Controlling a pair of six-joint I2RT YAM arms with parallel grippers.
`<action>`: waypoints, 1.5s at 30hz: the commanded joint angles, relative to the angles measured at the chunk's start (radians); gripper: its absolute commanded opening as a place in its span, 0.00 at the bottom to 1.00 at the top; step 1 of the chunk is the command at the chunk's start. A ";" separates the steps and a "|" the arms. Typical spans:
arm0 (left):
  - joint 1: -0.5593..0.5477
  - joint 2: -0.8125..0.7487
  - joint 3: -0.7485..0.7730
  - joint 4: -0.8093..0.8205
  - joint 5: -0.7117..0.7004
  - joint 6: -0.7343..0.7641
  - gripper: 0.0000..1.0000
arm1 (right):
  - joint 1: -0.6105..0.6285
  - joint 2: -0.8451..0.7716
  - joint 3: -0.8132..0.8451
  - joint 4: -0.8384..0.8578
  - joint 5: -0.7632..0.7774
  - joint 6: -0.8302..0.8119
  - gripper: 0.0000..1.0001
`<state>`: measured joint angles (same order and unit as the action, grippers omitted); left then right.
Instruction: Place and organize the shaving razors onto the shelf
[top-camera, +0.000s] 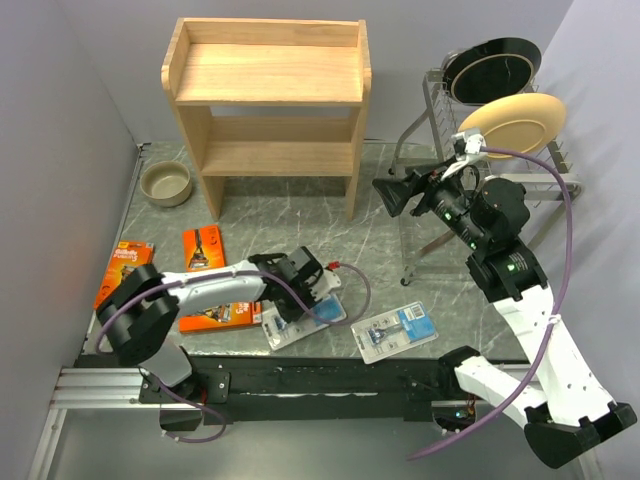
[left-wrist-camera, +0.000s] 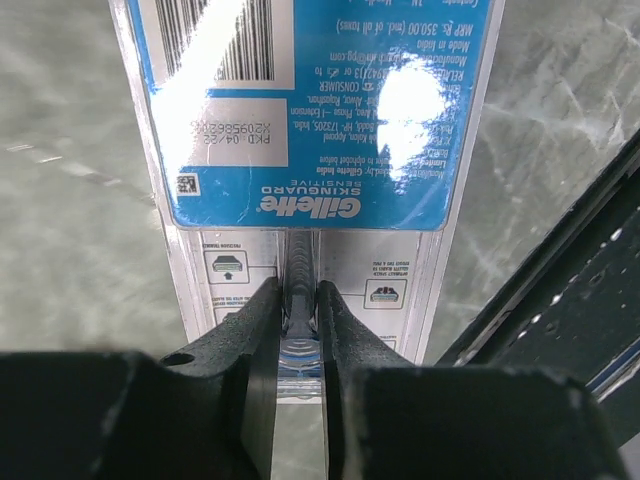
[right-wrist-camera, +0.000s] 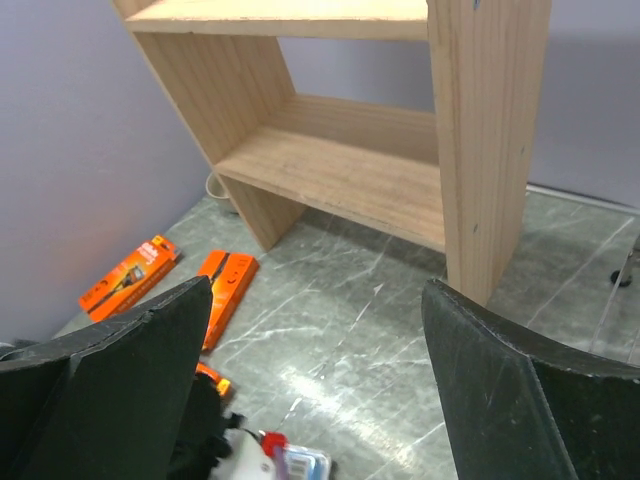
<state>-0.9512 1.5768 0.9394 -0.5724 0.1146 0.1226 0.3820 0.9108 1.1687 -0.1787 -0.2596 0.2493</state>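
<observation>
Your left gripper (left-wrist-camera: 298, 300) pinches a blister pack (left-wrist-camera: 300, 120) in front of the shelf (top-camera: 265, 75). Your right gripper (right-wrist-camera: 312, 300) is spread wide, empty.

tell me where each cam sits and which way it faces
Top external: above and behind the bases, looking down on the table, shelf and razor packs; left arm and right arm show.
Left wrist: on the left arm, looking down at a blister pack; the left gripper pinches its razor ridge.
Right wrist: on the raised right arm, facing the shelf and orange packs; the right gripper shows open.
Shared: top and right wrist both show shelf and orange packs.
</observation>
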 joint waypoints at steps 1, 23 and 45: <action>0.051 -0.107 -0.002 0.002 -0.010 0.063 0.07 | 0.021 0.028 0.040 0.025 0.005 -0.068 0.91; 0.411 -0.242 0.354 0.100 -0.300 0.012 0.01 | 0.054 0.192 0.200 0.010 0.028 -0.108 0.91; 0.559 -0.098 0.504 0.262 -0.441 -0.222 0.01 | 0.052 0.197 0.184 0.016 0.049 -0.105 0.91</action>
<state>-0.3916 1.4780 1.3640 -0.3855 -0.3035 -0.0216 0.4297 1.1042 1.3273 -0.1875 -0.2180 0.1551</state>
